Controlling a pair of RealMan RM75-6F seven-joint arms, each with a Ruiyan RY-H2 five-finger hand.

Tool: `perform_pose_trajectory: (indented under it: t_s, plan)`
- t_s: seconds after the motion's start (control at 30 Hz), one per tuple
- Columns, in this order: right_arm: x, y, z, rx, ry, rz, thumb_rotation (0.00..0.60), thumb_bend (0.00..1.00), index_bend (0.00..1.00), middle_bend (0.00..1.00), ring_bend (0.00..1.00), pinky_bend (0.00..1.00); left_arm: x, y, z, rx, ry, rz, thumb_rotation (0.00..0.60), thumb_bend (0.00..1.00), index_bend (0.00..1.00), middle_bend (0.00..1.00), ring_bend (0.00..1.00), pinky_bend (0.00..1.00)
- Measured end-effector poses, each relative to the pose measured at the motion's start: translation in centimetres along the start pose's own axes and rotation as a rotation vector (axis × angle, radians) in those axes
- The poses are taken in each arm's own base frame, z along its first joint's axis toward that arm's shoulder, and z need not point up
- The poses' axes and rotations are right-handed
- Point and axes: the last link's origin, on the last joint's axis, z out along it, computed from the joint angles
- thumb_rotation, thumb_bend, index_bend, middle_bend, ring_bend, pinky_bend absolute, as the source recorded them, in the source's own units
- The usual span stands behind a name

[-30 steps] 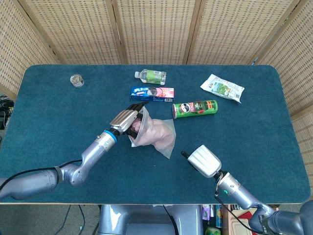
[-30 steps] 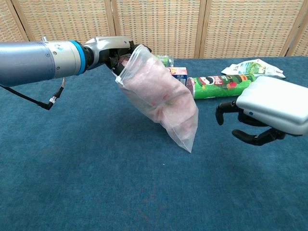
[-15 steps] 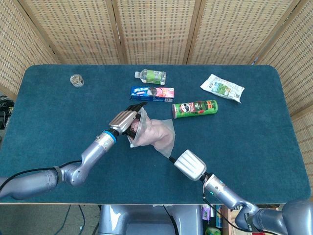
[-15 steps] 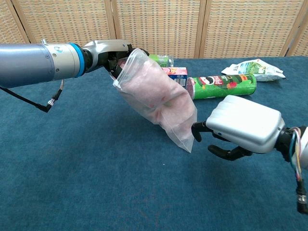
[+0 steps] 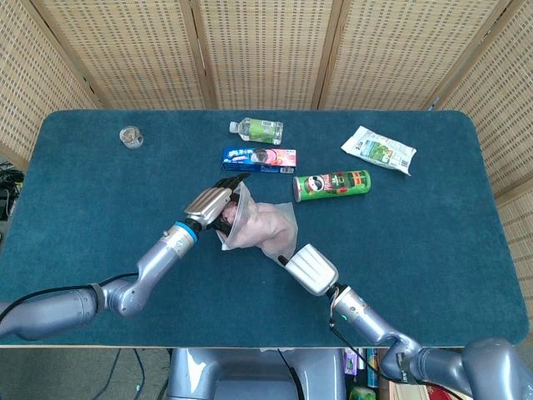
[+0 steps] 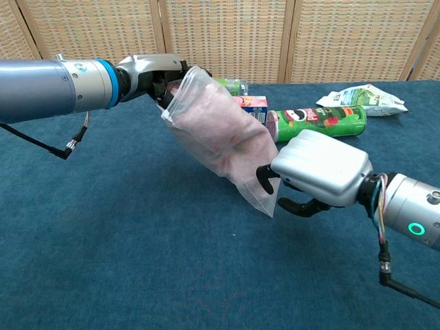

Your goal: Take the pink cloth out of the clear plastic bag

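The clear plastic bag [image 6: 256, 194] hangs tilted above the table with the pink cloth [image 6: 223, 134] bunched inside it. My left hand [image 6: 157, 74] grips the bag's open top edge and holds it up. My right hand [image 6: 317, 172] is right beside the bag's lower corner, with its fingers [image 6: 265, 177] against the plastic and its thumb curled below, holding nothing. In the head view the left hand [image 5: 213, 203] is at the left end of the bag [image 5: 286, 218], the cloth [image 5: 260, 227] shows through it, and the right hand [image 5: 306, 268] sits just below its right end.
A green chips can [image 5: 331, 184] lies behind the bag on the blue table [image 5: 100, 192]. A cookie box [image 5: 259, 157] and a small bottle [image 5: 257, 129] lie further back, a snack packet [image 5: 377, 149] at the back right, and a small jar [image 5: 130, 136] at the back left.
My right hand has moved left and forward across the table until it reached the bag's lower corner. The left hand and the raised bag have stayed almost still.
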Motion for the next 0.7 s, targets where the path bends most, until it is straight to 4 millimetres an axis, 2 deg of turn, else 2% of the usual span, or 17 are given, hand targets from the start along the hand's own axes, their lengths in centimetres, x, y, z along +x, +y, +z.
perform_pose_trajectory:
  t_s: [0.13,0.7]
  plan:
    - [-0.1,-0.5,0.3,0.038,0.019,-0.048,0.600,0.49,0.48,0.95,0.94,1.00,0.0,-0.1,0.0,0.004,-0.006,-0.006,0.600,0.38,0.69,0.00,0.00,0.00]
    - [-1.5,-1.2,3.3,0.311,0.136,-0.500,0.600,0.44,0.48,0.94,0.94,1.00,0.1,0.1,0.2,0.025,-0.033,-0.015,0.600,0.38,0.69,0.00,0.00,0.00]
